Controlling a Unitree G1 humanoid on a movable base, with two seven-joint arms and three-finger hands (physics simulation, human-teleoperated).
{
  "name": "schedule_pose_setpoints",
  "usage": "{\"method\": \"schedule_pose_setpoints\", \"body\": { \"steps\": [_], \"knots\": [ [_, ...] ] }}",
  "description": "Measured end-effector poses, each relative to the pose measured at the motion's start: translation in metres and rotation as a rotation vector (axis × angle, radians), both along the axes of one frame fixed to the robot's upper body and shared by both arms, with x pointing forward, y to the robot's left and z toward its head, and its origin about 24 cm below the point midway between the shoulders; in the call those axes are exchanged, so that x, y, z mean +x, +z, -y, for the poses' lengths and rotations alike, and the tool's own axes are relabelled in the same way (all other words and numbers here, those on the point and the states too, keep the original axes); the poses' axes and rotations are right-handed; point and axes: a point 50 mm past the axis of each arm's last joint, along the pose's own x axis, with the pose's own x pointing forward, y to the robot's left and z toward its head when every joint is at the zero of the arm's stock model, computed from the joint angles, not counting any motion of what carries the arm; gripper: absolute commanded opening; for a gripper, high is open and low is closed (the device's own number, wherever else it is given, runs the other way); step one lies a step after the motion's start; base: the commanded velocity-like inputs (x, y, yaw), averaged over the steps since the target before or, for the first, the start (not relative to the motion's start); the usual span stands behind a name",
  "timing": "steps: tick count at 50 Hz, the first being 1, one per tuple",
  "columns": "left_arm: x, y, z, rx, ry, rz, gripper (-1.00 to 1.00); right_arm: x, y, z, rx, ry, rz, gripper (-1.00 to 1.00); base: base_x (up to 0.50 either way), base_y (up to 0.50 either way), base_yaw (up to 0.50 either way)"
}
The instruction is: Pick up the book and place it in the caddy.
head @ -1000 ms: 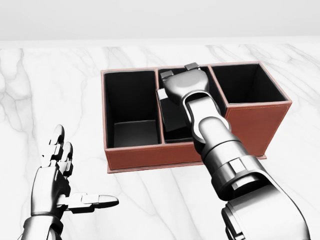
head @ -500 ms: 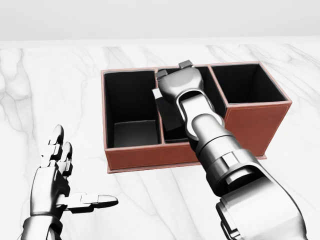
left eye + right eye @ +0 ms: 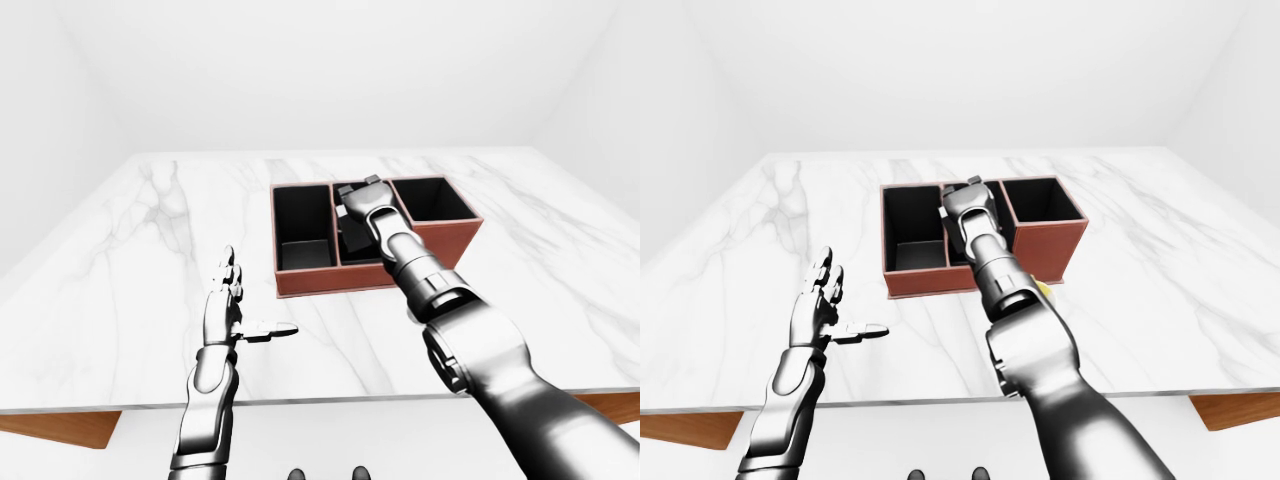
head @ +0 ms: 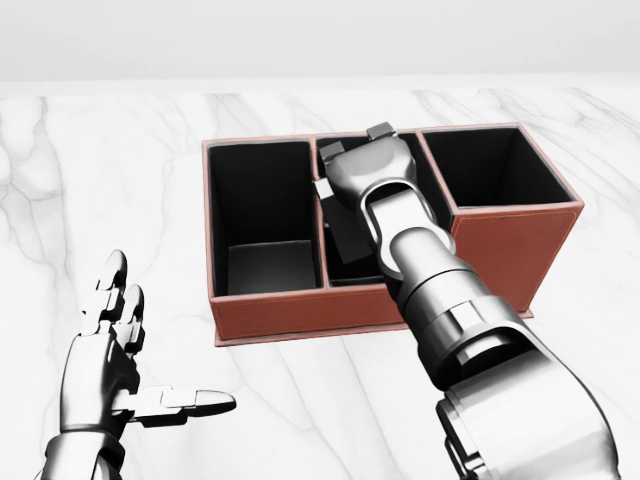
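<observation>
So the right hand (image 4: 365, 165) is reaching up over the caddy (image 4: 300, 310), sitting right above its middle compartment, and the book (image 4: 345, 235) is a dark slab standing tilted inside that middle slot, just below the hand in the head view. The book's upper end is tucked under the palm, with a finger tip poking out at about 12 o'clock of the hand and another at about 9 o'clock, so the fingers (image 4: 381, 131) look wrapped around the top of it, though honestly the back of the hand hides the actual contact and I can't tell for sure whether they're clenched on it or loosened. The rest of the book runs down toward 6 o'clock into the compartment, partly hidden by the forearm. The caddy is a reddish-brown box with three black-lined compartments; the ones at 9 o'clock and 3 o'clock of the middle one only show dark interiors. It sits on the white marble tabletop (image 4: 120, 180). The left hand (image 4: 105, 370) is well apart from all that, down at roughly 8 o'clock of the caddy in the head view, hovering over the tabletop with its fingers spread wide, two pointing up and the thumb sticking out sideways, holding nothing.
</observation>
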Motion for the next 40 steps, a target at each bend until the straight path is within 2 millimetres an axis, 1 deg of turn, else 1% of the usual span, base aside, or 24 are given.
{"method": "schedule_pose_setpoints", "body": {
  "steps": [9, 23, 40],
  "knots": [
    [0.0, 0.0, 0.0, 0.001, 0.0, 0.0, 1.0, 0.001, -0.001, 0.006, -0.006, -0.017, -0.004, -1.0, 0.0, 0.0, 0.0],
    [0.0, 0.0, 0.0, 0.001, -0.002, 0.0, 1.0, 0.001, -0.002, 0.008, 0.019, -0.02, 0.001, -1.0, 0.0, 0.0, 0.0],
    [0.0, -0.001, 0.001, 0.0, -0.002, 0.001, 1.0, -0.001, -0.012, 0.009, 0.046, -0.025, -0.021, -1.0, 0.0, 0.0, 0.0]
  ]
}}
